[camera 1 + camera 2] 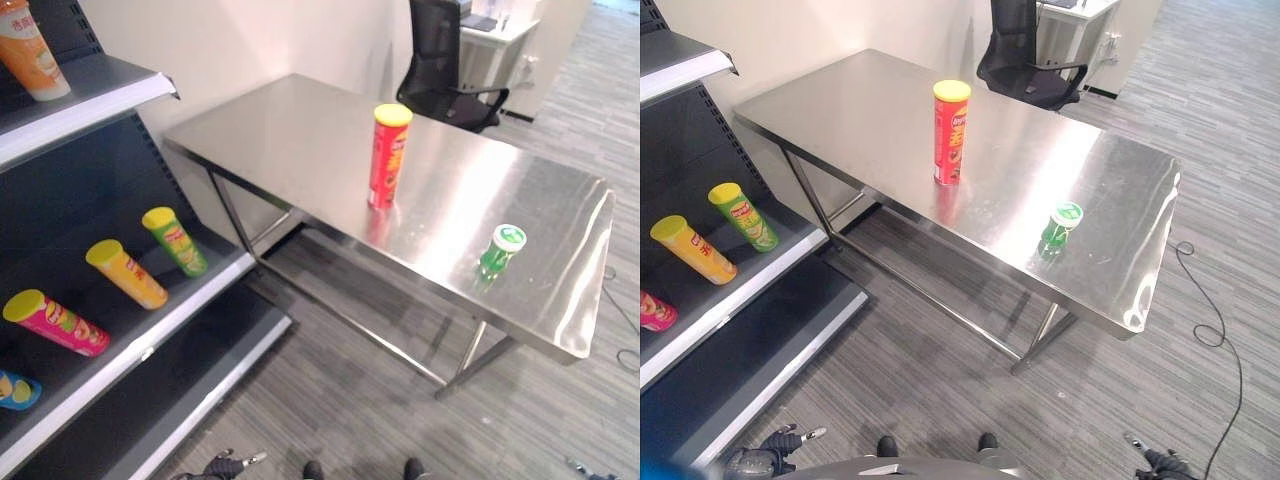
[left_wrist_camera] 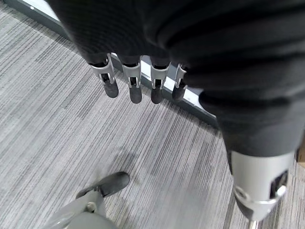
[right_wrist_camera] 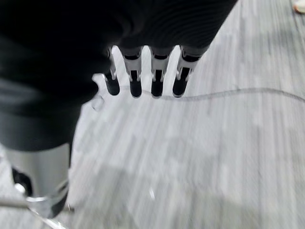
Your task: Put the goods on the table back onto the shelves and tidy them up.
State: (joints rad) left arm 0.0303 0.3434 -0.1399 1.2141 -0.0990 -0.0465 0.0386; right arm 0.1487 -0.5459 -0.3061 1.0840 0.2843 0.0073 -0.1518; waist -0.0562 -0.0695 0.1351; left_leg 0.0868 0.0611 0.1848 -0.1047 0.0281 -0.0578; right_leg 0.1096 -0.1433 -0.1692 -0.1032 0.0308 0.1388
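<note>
Steel counter (image 1: 300,140) crossing the middle of the frame, with two goods on it. A red can with a yellow lid (image 1: 388,156) stands upright near the centre of the top. A green bottle (image 1: 500,250) stands well apart from it, toward the lower right end of the counter.

Shelves (image 1: 120,95) fill the left side of the frame. On the middle shelf three cans stand upright, side by side and apart: a green can (image 1: 176,241), a yellow can (image 1: 128,274) and a pink can (image 1: 58,322). A blue item (image 1: 18,390) is at the left edge below them. An orange cup (image 1: 32,50) stands on the top shelf in the upper left corner. A black office chair (image 1: 445,65) stands behind the counter at top centre.

Left hand (image 1: 775,445) at the lower left edge, over the grey floor (image 1: 350,400); its fingers (image 2: 135,88) hang straight and hold nothing. Right hand (image 1: 1160,462) at the lower right edge; its fingers (image 3: 157,78) likewise straight, holding nothing.
</note>
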